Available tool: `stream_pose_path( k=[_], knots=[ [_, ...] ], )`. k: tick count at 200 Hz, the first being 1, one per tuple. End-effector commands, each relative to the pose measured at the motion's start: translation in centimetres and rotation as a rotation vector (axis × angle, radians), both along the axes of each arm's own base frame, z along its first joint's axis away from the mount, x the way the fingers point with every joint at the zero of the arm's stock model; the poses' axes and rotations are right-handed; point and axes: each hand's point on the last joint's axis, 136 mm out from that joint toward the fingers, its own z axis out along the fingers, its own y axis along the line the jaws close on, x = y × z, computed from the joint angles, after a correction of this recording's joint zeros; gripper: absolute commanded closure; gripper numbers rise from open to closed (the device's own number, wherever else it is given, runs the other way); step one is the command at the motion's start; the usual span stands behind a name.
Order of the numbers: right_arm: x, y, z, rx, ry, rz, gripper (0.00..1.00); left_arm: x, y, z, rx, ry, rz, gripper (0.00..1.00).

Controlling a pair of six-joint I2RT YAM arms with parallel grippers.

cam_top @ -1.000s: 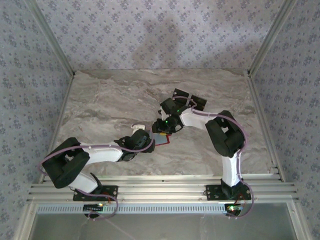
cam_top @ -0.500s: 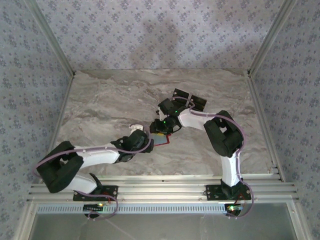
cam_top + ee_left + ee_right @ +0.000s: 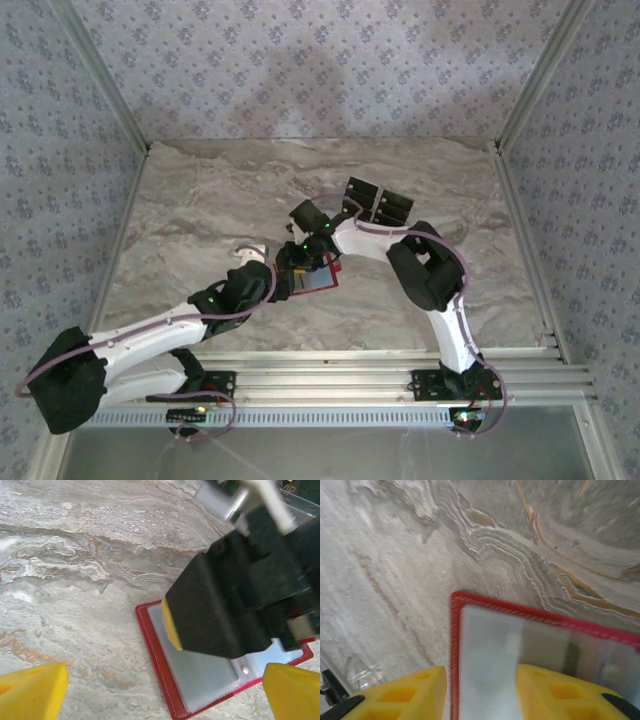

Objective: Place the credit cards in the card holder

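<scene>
The card holder lies open on the marble table, red rim up and pale grey-blue pockets showing. My right gripper hangs low over its left end, jaws apart: one yellow finger is over the pocket and the other is just off the red edge, with nothing between them. My left gripper stands wide open just short of the holder's near corner. Behind the right arm, the black credit cards lie together.
The right gripper's black body hangs over most of the holder in the left wrist view. Aluminium rails run along the table's near edge, and patterned walls stand at the back and sides.
The left arm has stretched out flatter and its gripper has drawn back to the left. The right gripper has shifted left over the holder, more of which now shows.
</scene>
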Motion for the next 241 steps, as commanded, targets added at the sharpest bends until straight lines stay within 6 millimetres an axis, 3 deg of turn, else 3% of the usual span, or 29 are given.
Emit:
stream_pose_path(
  k=[1,28,52,74,94,122,152,214,228,241],
  knots=[
    [-1.1,0.2,-1.9,-0.052,0.062,-0.001,0.56,-0.3,1.2,-0.4,0.014,0.012,0.034,0.00],
    [-1.2,0.4,-0.4,-0.038,0.038,0.015,0.56,-0.5,1.7,-0.4,0.009,0.010,0.044,0.00],
    [-0.8,-0.1,3.7,0.003,-0.038,0.019,0.56,-0.5,2.0,-0.6,0.012,0.016,0.053,0.00],
    [-0.6,-2.5,6.9,-0.027,-0.143,0.026,0.55,-0.3,2.3,-0.8,0.017,0.021,0.063,0.00],
    [-0.5,-5.7,7.6,-0.114,-0.195,0.006,0.55,-0.1,2.5,-1.1,0.023,0.032,0.070,0.00],
    [0.2,-10.8,5.5,-0.345,-0.252,0.007,0.52,0.3,2.2,-1.4,0.028,0.050,0.067,0.00],
    [1.3,-13.9,3.2,-0.556,-0.305,0.024,0.48,0.9,1.6,-1.4,0.039,0.061,0.055,0.00],
    [2.8,-14.9,-0.3,-0.606,-0.267,0.008,0.51,1.6,0.6,-1.6,0.057,0.081,0.038,0.00],
    [2.8,-14.8,-0.9,-0.575,-0.243,-0.001,0.58,1.7,0.5,-1.8,0.062,0.086,0.037,0.00],
    [2.6,-14.6,-1.1,-0.529,-0.221,-0.015,0.75,1.8,0.3,-1.9,0.068,0.092,0.029,0.00]
  ],
)
